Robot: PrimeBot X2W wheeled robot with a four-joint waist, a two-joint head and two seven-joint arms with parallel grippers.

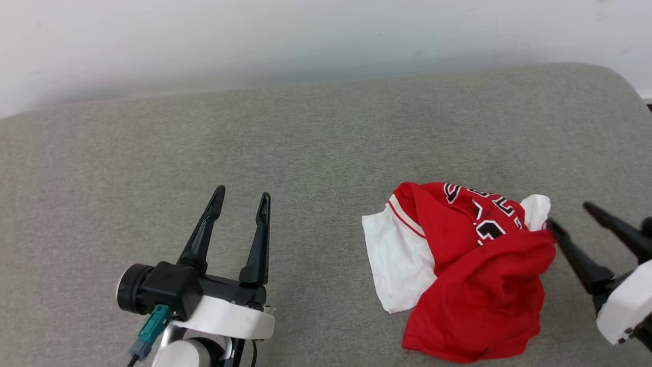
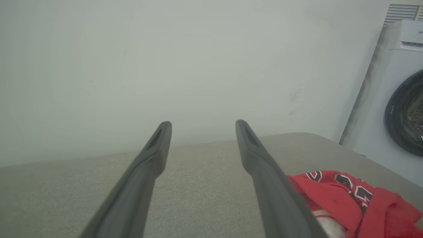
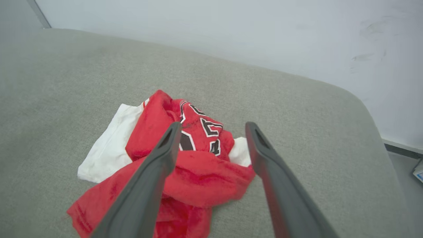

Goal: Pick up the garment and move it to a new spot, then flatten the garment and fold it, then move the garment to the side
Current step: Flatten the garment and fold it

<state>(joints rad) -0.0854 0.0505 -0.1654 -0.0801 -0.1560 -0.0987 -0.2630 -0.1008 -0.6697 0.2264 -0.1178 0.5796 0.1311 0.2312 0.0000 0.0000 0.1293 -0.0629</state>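
**Both Pincers Spread, Jersey Heaped on the Grey Pad**

The left gripper (image 1: 242,193) hovered high over the bare left half of the grey padded surface (image 1: 305,142), its pale forearm entering from the bottom edge of the head view and its two dark fingers pointing toward the wall. The fingers stood parted, with nothing between them.

The right gripper (image 1: 570,215) reached in from the lower right at a slant, fingers aimed up and to the left. They too stood wide apart and clasped nothing — one fingertip sat right at the garment's right edge, though contact could not be confirmed.

The garment (image 1: 473,285) lay crumpled on the right part of the surface, a white sleeve spread to its left, black white-outlined lettering showing on top, and a plain red fold bunched in front.

A white washing machine (image 2: 396,99) stood beyond the surface's far corner — whatever its dark drum held could not be made out.
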